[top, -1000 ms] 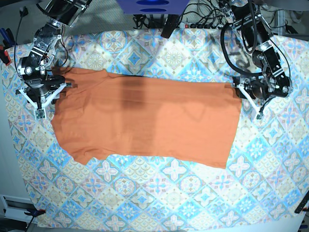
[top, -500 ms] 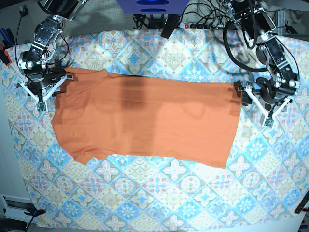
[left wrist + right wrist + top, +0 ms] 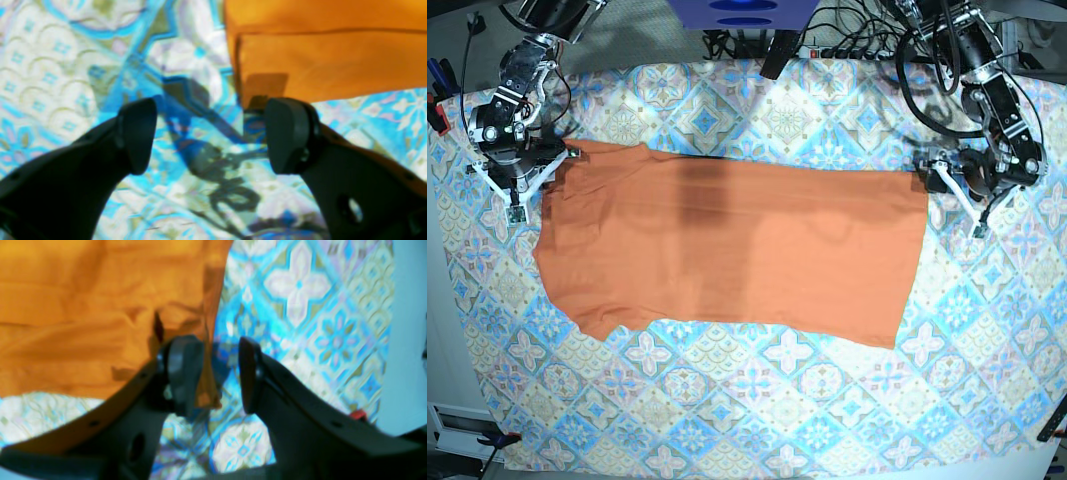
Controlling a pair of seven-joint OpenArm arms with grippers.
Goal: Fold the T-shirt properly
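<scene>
T-shirt (image 3: 727,250) folded in half lengthwise, more folds left; left gripper (image 3: 206,133) spread empty at 3 o'clock, right gripper (image 3: 217,373) part-spread at 9 o'clock, hold unclear

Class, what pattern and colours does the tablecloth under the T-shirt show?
The tablecloth has a tile pattern in blue and beige, clearest in the base view; the T-shirt is plain orange.
</scene>
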